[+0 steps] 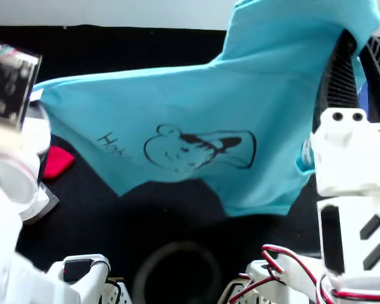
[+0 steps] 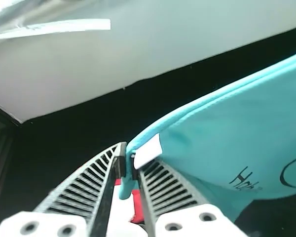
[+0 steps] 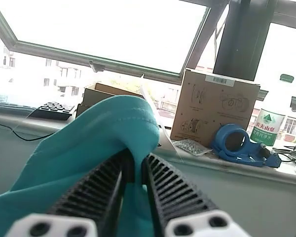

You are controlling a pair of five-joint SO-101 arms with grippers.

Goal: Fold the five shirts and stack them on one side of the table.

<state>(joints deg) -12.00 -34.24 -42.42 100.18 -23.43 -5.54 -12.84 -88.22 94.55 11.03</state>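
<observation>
A turquoise shirt (image 1: 196,126) with a black cartoon print hangs stretched in the air above the dark table (image 1: 133,209). My left gripper (image 2: 129,160) is shut on one edge of the shirt (image 2: 227,143), beside its white label (image 2: 147,152). My right gripper (image 3: 136,162) is raised high and shut on a bunched corner of the shirt (image 3: 89,138). In the high view the right arm (image 1: 348,158) stands at the right, with the cloth draped over its black fingers (image 1: 339,69).
A red piece of cloth (image 1: 56,161) lies on the table at the left, below the shirt. The left arm's white body (image 1: 12,177) fills the left edge. Behind the right gripper are a window sill, cardboard boxes (image 3: 214,111) and a blue tape dispenser (image 3: 239,145).
</observation>
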